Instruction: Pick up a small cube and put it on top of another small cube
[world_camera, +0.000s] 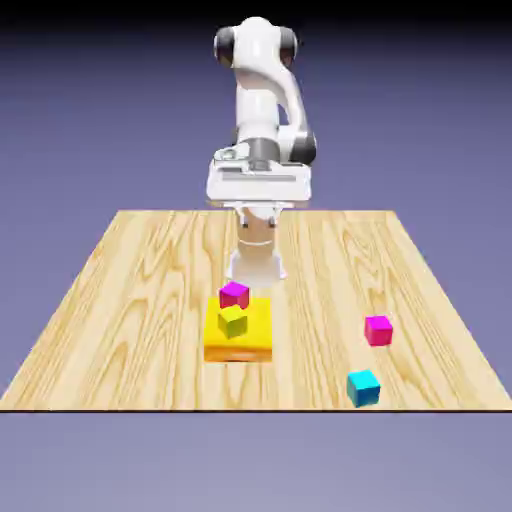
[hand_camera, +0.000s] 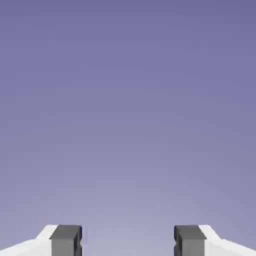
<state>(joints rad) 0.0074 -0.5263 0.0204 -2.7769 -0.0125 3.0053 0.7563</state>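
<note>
On the orange-yellow block, a yellow cube has a magenta cube just behind it (not stacked). Spread wide, the fingers hold nothing. Such cubes are likely light, rigid, smooth-faced; grip opposite flat sides. Well right lie spare magenta and cyan cubes.

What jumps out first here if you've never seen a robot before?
The tall white arm rising at the table's far edge. Below it, a little group: a magenta cube behind a yellow cube on a big yellow block. The hand view shows only backdrop between its open fingers.
</note>
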